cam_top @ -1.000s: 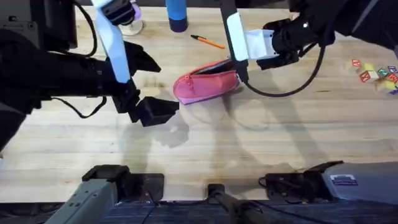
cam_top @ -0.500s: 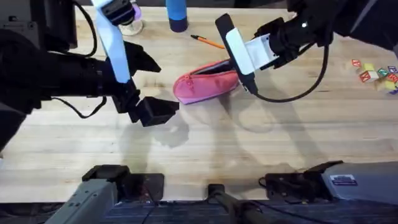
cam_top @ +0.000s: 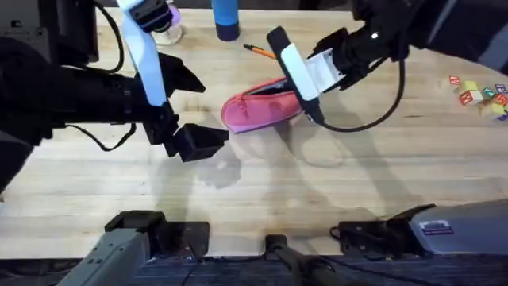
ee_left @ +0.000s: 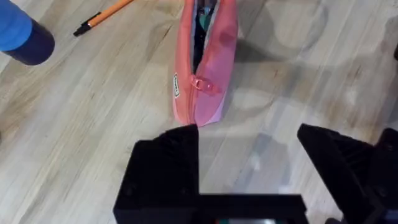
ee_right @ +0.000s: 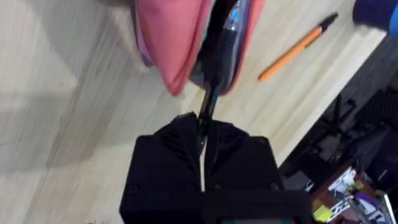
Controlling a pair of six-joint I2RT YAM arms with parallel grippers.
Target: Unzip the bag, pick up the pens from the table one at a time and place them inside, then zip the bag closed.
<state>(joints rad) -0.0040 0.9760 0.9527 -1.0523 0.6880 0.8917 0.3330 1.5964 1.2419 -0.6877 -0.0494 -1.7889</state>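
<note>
Right hand (ee_right: 202, 134) is clamped on the black pen (ee_right: 219, 59), whose front end already sits inside the open mouth of the bag (ee_right: 171, 43); the tail of the pen sticks out between the closed fingers. Left hand (ee_left: 249, 146) hangs spread wide and empty just beside the bag's near end, where the zipper pull (ee_left: 200, 84) lies, touching nothing.

The bag (cam_top: 258, 107) lies on the counter (cam_top: 357, 183) near the middle, its zipper drawn open along most of the top. The orange pen (cam_top: 262, 52) lies on the counter just behind the bag, beside a blue cup (cam_top: 225, 17).

By my reading, the unzipping is done and the first pen is partly in but not yet released. Left to do: let the black pen drop fully inside, fetch the orange pen and put it in, then zip the bag closed.
</note>
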